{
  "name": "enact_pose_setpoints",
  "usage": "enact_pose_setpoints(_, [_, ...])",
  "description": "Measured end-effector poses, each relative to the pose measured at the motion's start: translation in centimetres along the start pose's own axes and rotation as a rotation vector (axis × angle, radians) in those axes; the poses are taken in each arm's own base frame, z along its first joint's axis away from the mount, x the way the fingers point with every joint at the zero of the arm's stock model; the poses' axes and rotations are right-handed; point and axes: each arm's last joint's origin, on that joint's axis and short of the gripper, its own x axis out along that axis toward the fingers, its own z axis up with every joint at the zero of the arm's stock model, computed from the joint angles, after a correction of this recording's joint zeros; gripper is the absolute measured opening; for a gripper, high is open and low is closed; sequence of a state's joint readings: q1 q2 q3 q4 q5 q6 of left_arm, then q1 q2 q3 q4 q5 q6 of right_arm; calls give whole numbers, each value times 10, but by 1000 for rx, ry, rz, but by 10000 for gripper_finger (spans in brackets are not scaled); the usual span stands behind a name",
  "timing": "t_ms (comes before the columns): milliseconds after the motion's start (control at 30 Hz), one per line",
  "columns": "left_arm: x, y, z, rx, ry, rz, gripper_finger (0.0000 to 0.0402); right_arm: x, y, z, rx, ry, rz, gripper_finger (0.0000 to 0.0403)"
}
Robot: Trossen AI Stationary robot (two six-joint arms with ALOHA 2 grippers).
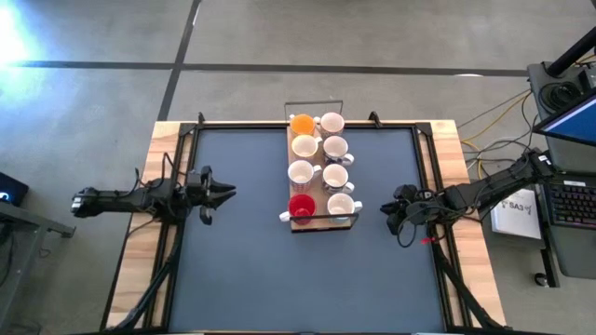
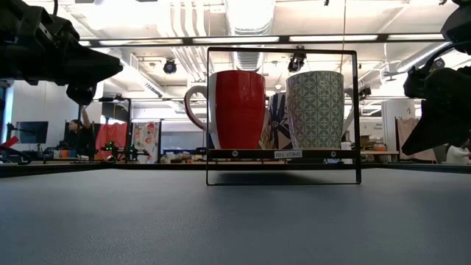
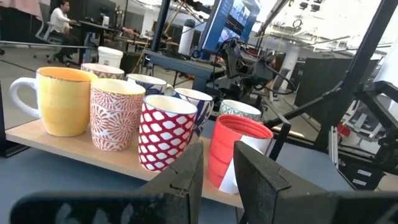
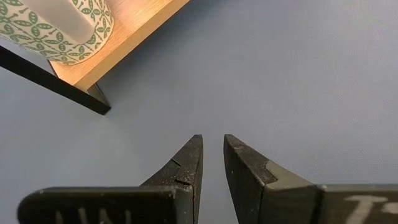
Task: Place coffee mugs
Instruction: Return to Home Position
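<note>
On wooden board (image 1: pixel 324 224): 8 coffee mugs (image 1: pixel 304 172), 2 rows x4; L gripper (image 1: pixel 227 194) & R gripper (image 1: pixel 387 210) slightly parted.

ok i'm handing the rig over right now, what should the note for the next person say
Left gripper: empty, fingers a narrow gap apart, above the left side of the table, well clear of the mugs.
Right gripper: empty, fingers a narrow gap apart, just right of the wooden board, pointing at bare table.
Mugs: all eight stand upright on the board in two rows of four. The orange mug is at one end, the red mug and green-patterned mug at the other.
Done: every mug in view is placed.
Left: no mugs to move, probably only parking both arms.
</note>
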State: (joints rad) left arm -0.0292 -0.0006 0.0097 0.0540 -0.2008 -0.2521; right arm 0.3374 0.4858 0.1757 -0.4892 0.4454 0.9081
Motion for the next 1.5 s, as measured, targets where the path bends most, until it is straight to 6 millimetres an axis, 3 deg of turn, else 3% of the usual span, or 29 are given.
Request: enact_pose_setpoints(1500, [1,1,-1,-17,8,21,71,0,0,0,0,0,0,54])
